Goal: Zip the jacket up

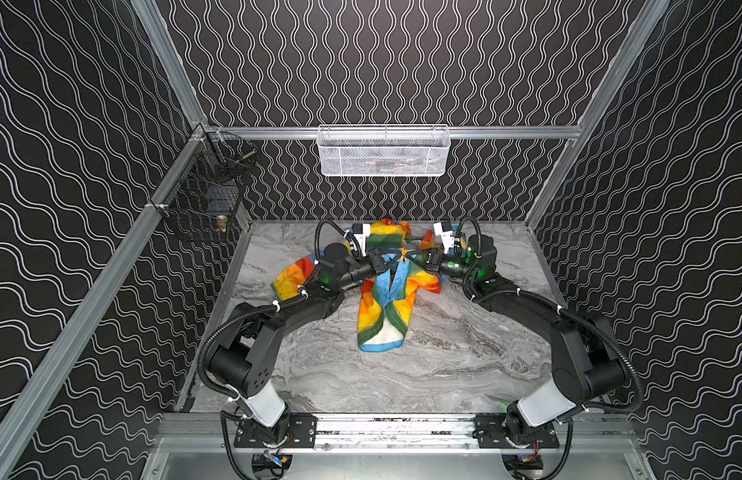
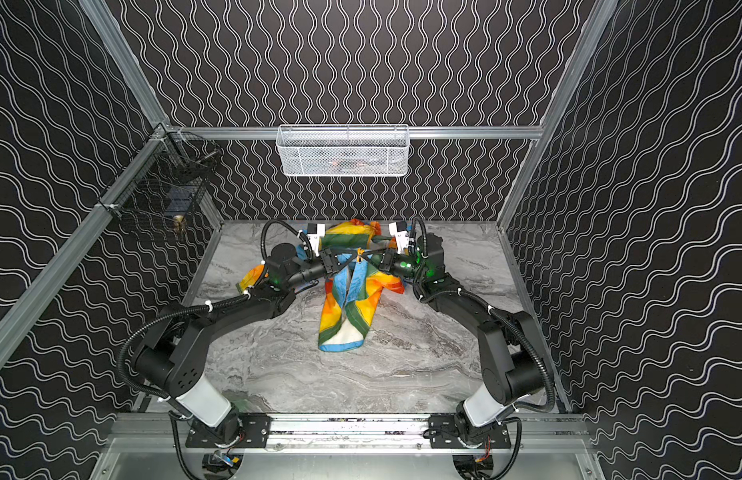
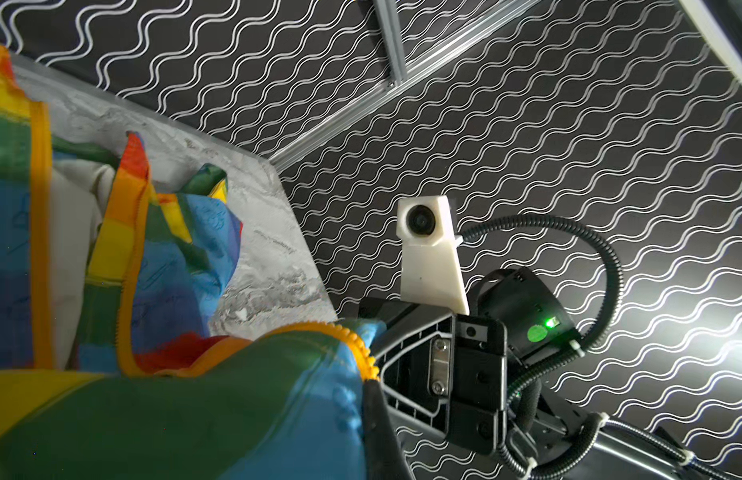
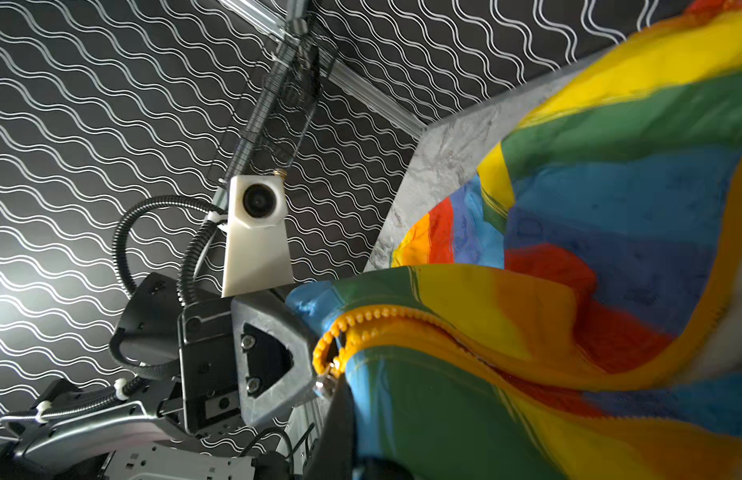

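Left gripper (image 1: pixel 396 259), right gripper (image 1: pixel 409 254) each pinching jacket (image 1: pixel 386 307) at zipper (image 4: pixel 373 313) ends, centre-far; keep tape taut, align ends squarely.

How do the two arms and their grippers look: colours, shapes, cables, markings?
The left arm and right arm are black with rounded joints and a pale grey link near each base. Black corrugated cable hose, fixed by white ties, loops along each. Green lights glow near the wrists. The left gripper and right gripper have dark triangular jaws with cut-outs; each carries a white camera mount.
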`<action>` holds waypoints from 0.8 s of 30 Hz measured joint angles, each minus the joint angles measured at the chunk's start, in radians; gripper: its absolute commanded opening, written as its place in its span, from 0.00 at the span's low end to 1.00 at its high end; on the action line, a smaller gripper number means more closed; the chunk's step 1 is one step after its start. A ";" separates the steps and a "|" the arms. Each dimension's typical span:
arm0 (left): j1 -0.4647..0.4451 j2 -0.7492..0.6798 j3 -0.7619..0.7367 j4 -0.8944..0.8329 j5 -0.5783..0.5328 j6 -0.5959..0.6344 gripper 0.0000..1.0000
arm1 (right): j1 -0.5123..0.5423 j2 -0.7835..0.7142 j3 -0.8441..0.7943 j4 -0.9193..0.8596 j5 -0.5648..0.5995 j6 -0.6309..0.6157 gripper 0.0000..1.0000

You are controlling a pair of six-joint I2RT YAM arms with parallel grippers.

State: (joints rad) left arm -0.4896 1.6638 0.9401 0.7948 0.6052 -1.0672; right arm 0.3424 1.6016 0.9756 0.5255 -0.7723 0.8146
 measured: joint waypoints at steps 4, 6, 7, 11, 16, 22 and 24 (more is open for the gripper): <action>-0.002 0.002 -0.016 -0.013 -0.003 0.001 0.00 | 0.002 0.002 -0.014 -0.023 0.002 -0.004 0.00; -0.004 0.005 -0.020 -0.024 -0.003 0.004 0.00 | 0.004 0.002 -0.020 -0.038 0.008 -0.015 0.00; -0.006 0.005 -0.023 -0.032 -0.003 0.006 0.00 | 0.006 0.002 -0.021 -0.050 0.011 -0.017 0.00; -0.016 0.004 -0.024 -0.067 -0.015 0.028 0.00 | 0.019 0.002 -0.023 -0.092 0.052 -0.049 0.00; -0.035 0.004 -0.014 -0.131 -0.041 0.067 0.00 | 0.023 0.006 -0.023 -0.136 0.077 -0.070 0.00; -0.040 -0.016 -0.019 -0.188 -0.064 0.103 0.00 | 0.032 0.013 -0.018 -0.159 0.080 -0.074 0.00; -0.040 -0.028 -0.019 -0.208 -0.073 0.114 0.00 | 0.038 0.016 -0.012 -0.162 0.082 -0.074 0.00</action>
State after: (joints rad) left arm -0.5293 1.6360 0.9207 0.5873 0.5320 -0.9527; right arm 0.3805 1.6180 0.9634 0.3634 -0.6903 0.7410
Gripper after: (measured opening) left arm 0.050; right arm 0.059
